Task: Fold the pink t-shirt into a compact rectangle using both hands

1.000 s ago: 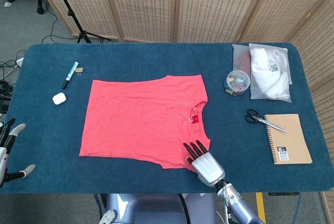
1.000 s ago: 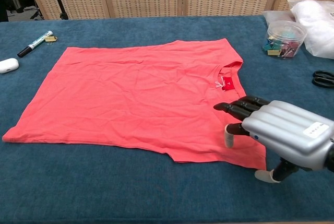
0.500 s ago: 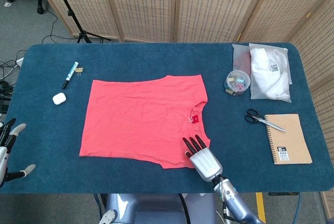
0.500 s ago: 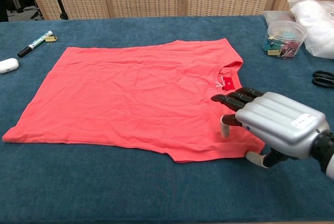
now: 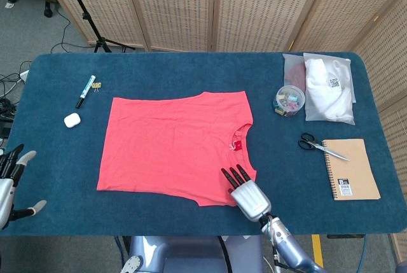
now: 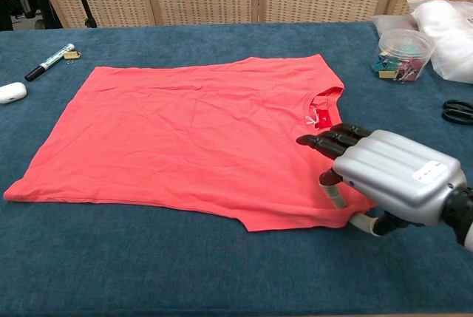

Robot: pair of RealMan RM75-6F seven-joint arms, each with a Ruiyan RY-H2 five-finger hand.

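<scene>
Right hand [image 6: 384,176] sits on the t-shirt's [image 6: 192,140] near shoulder corner, fingers curled, possibly pinching cloth; hard to tell. Left hand [image 5: 13,184] hovers splayed over the table's [image 5: 191,76] left end. Shirt lies flat mid-table, unfolded. Next: secure the grip, bring left in.

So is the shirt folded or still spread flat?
Spread flat: the shirt lies in one layer, with no fold visible.

left hand [image 5: 11,181] cropped at frame edge, right hand [image 6: 392,176] covering shirt corner [image 6: 362,202]

Head overhead; chest low, nearer; shared table [image 5: 57,152].
</scene>
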